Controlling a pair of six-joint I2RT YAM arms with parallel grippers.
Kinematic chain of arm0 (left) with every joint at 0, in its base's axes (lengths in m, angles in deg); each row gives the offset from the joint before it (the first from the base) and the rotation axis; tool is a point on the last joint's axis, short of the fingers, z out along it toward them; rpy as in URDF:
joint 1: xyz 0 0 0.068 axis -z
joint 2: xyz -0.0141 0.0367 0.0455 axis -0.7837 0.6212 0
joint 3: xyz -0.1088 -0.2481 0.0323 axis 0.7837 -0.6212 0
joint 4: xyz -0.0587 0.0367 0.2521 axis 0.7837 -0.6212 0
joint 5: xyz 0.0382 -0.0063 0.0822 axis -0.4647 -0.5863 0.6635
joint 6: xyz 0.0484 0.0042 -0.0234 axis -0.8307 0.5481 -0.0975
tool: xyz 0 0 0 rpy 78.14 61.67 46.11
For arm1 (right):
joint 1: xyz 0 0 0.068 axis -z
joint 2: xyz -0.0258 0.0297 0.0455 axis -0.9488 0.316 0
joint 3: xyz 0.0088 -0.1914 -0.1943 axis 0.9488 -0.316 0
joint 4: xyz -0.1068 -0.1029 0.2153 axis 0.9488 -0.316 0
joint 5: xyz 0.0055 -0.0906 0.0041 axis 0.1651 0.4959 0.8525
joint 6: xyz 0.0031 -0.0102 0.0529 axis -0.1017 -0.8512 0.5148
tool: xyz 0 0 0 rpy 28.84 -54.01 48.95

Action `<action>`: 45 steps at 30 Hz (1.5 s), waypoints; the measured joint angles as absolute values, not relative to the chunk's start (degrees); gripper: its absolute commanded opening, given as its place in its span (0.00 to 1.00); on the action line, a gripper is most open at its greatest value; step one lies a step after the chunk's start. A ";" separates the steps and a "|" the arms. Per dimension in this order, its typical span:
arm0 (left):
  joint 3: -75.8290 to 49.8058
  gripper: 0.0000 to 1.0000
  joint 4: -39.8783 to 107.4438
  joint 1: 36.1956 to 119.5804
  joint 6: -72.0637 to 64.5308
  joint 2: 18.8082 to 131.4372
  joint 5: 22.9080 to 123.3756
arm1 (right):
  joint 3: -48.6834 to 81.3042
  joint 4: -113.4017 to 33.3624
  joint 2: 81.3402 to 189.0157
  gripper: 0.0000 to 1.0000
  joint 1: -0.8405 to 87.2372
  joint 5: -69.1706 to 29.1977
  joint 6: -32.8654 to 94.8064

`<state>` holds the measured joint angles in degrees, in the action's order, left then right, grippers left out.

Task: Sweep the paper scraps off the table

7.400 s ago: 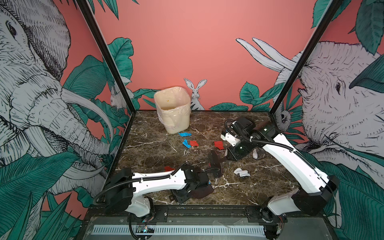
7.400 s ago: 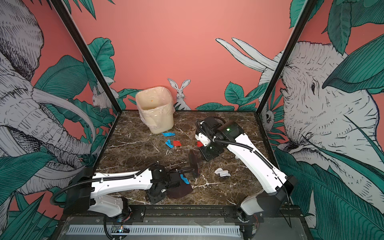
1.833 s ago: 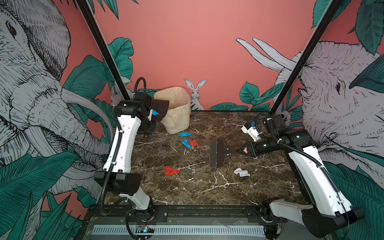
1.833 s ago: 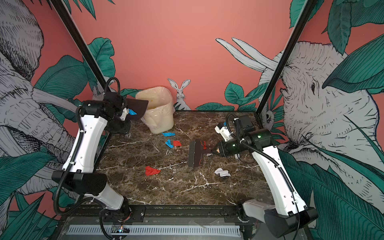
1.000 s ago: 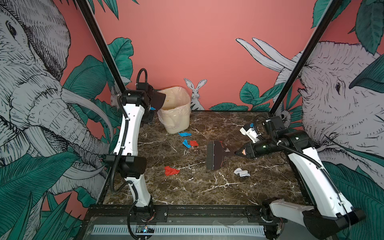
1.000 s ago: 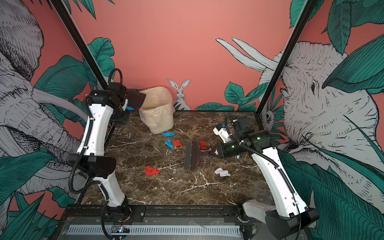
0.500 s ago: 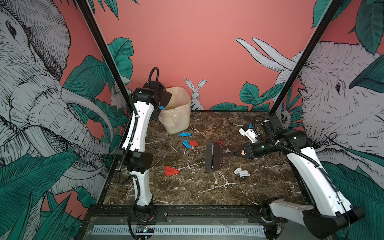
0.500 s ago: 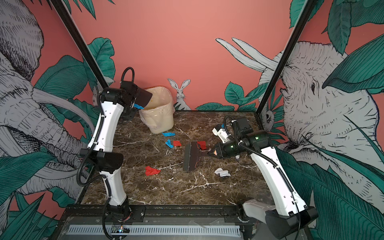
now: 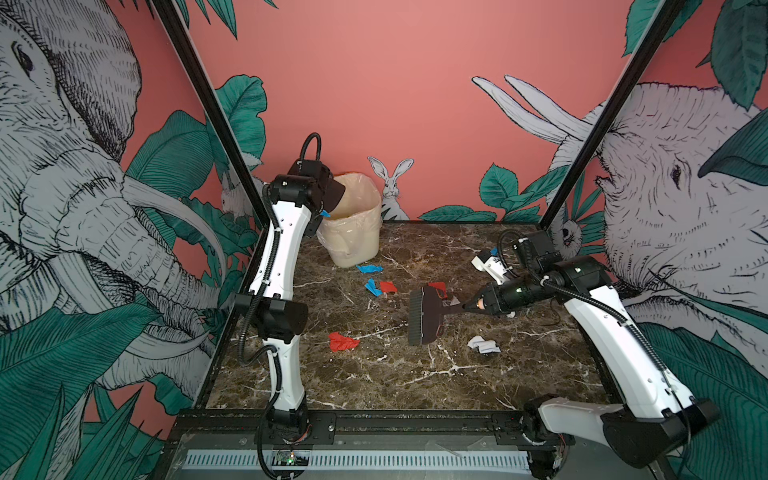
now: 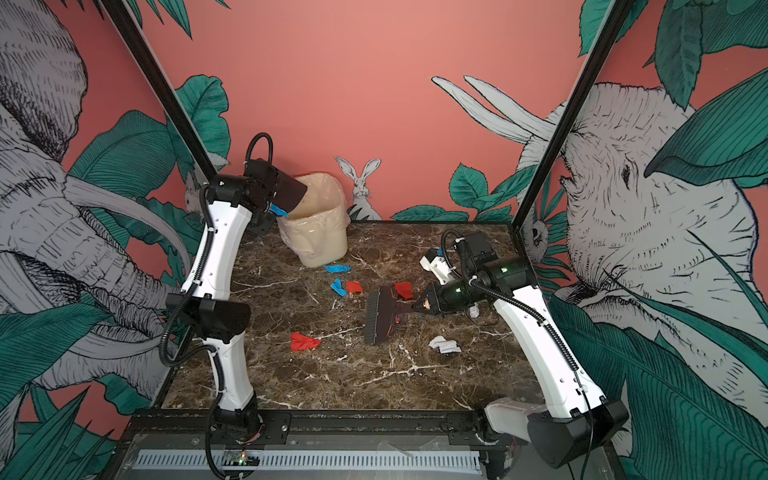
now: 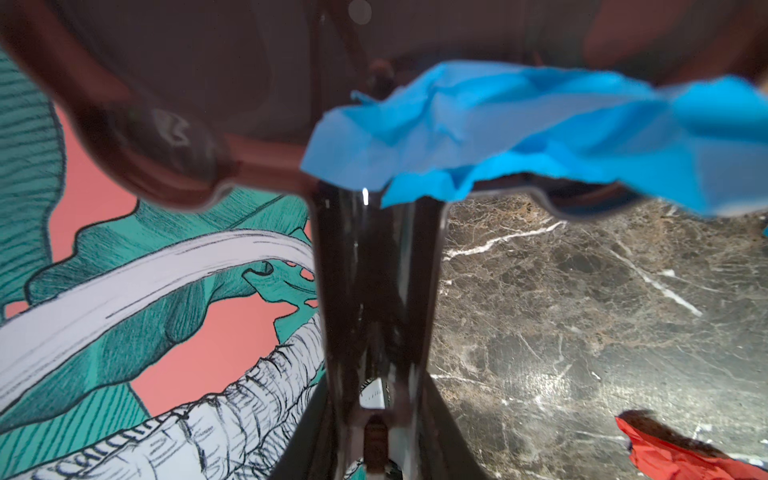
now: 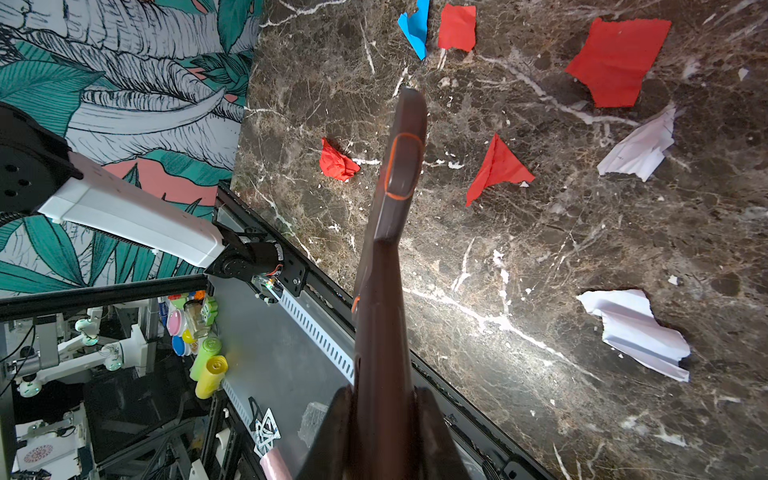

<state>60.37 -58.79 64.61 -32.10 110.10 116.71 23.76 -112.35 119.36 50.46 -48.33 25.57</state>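
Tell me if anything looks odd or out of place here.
Yes. The dustpan tipped at the bin has a blue scrap clinging near its handle end, seemingly outside the bin's rim, instead of dropping in. It may well fall onto the table.

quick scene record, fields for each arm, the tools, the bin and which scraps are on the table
left gripper: shut on the dustpan, raised with its mouth at the bin rim
blue scrap: hangs at the dustpan's lower edge, outside the bin
right gripper: shut on the brush handle, head over mid-table; contact unclear
table: blue scraps near the bin, red scraps by the brush, crumpled red scrap nearer the front, white scrap right of the brush
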 measured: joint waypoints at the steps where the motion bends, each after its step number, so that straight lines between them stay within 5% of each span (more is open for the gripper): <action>1: 60.37 0.00 -58.49 64.75 -32.58 110.14 117.01 | 23.76 -112.16 119.67 0.00 50.26 -48.33 25.67; 31: 56.09 0.00 -45.35 67.78 -51.16 114.91 128.03 | 25.43 -110.36 126.31 0.00 48.14 -47.17 28.84; 45: 27.28 0.00 -5.20 73.38 -84.45 105.79 141.56 | 25.73 -110.39 127.06 0.00 47.99 -47.04 28.45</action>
